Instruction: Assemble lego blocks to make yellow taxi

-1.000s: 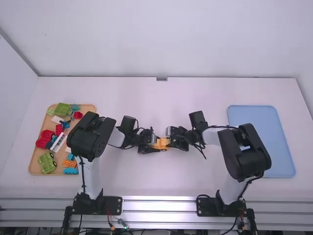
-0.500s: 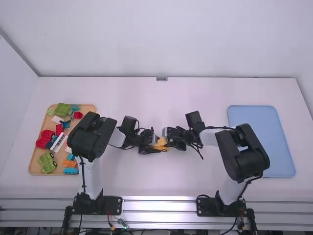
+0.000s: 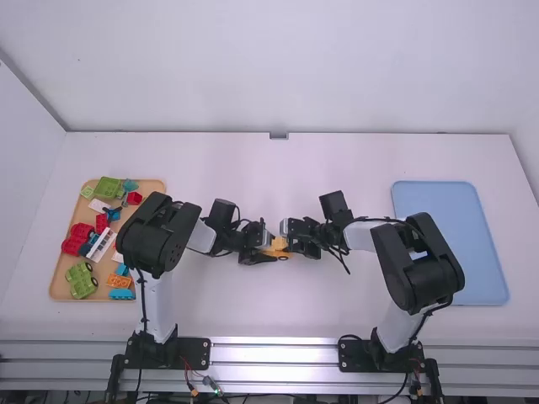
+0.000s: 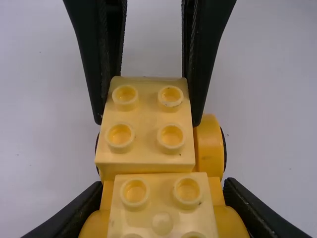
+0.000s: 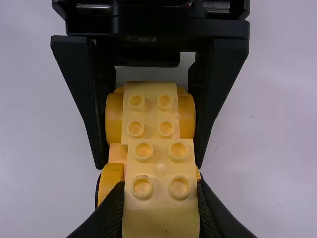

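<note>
You just slid your right end effector [image 5: 161,183] toward 9 o'clock. It pinches a block [image 5: 161,213], maybe ready to press down; your left end effector [image 4: 163,182] hugs the car [image 4: 209,148].

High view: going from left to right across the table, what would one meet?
Tan tray of mixed blocks, left gripper, yellow block assembly, right gripper, blue tray.

High view: the yellow studded plastic vehicle [image 3: 279,251] is mostly hidden between the black two-fingered left claw [image 3: 256,255] and right claw [image 3: 301,240]. The white-and-black left arm [image 3: 160,227] covers part of the tan tray [image 3: 152,185]. Left wrist view: the bottom edge cuts off a yellow studded block [image 4: 161,208].
</note>
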Controlling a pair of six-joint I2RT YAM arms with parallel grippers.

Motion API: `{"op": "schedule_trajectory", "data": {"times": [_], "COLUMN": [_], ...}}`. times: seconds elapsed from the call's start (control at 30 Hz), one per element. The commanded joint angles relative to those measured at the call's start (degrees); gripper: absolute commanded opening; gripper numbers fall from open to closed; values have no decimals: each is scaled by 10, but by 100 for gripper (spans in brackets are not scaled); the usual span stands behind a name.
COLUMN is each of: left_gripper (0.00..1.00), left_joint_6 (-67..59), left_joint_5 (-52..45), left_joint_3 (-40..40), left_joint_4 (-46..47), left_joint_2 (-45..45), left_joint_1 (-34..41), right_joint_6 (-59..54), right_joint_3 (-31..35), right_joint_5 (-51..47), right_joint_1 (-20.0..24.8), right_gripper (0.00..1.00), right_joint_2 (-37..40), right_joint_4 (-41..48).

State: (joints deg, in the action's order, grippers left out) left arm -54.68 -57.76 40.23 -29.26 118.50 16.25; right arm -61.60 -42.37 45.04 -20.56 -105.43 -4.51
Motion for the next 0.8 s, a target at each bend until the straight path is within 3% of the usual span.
{"op": "schedule_trajectory", "data": {"times": [0.0, 0.7, 0.77], "left_gripper": [55, 55, 55], "left_joint_6": [13, 13, 13], "left_joint_5": [19, 19, 19], "left_joint_3": [10, 10, 10], "left_joint_4": [0, -2, -2], "left_joint_2": [6, 6, 6], "left_joint_1": [9, 10, 10], "right_joint_6": [10, 1, 1], "right_joint_3": [3, -29, -29], "right_joint_5": [1, 1, 1], "right_joint_1": [-11, -12, -12], "right_gripper": [2, 0, 7], "right_joint_2": [-3, 2, 2], "right_joint_4": [8, 70, 71]}}
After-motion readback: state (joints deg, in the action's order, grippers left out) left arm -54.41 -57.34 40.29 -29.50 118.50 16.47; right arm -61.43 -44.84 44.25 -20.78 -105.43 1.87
